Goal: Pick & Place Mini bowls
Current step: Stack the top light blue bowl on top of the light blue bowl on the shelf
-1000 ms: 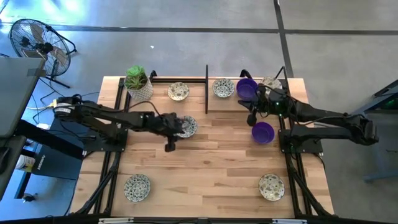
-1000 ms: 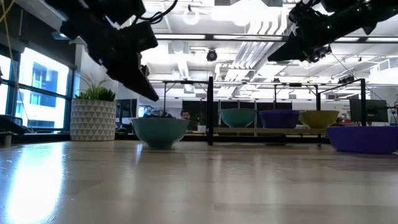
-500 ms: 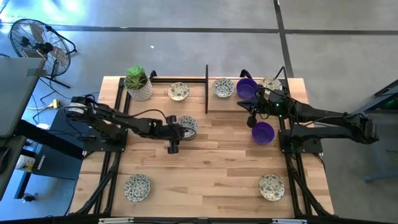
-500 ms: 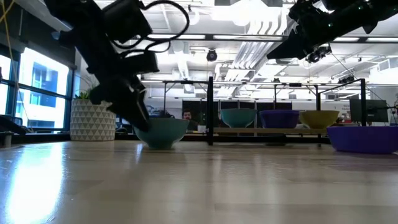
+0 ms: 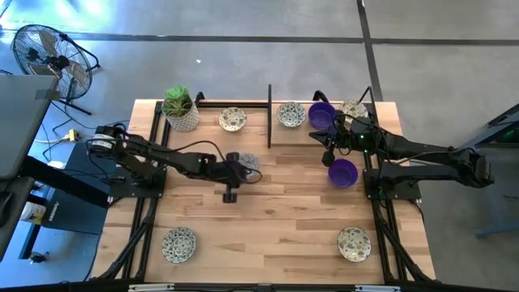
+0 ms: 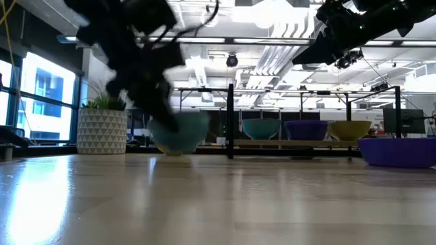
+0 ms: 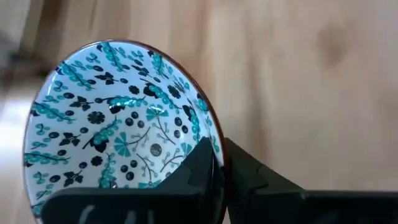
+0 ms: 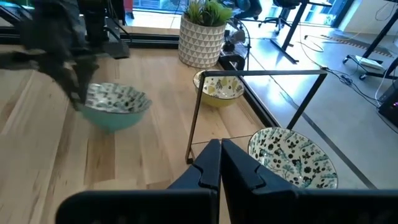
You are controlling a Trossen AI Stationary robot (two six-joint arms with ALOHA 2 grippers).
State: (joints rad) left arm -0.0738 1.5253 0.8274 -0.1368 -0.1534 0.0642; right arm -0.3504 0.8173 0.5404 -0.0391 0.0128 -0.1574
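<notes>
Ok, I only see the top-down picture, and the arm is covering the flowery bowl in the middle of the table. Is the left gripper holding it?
Observer: Yes. The left wrist view shows the left gripper shut on the rim of the flowery bowl, one finger inside and one outside.
Operator: What colour is its outside?
Observer: Plain teal, as the low view shows.
Operator: Is the right gripper holding anything?
Observer: No. In the right wrist view the right gripper is shut with nothing between its fingers.
</notes>
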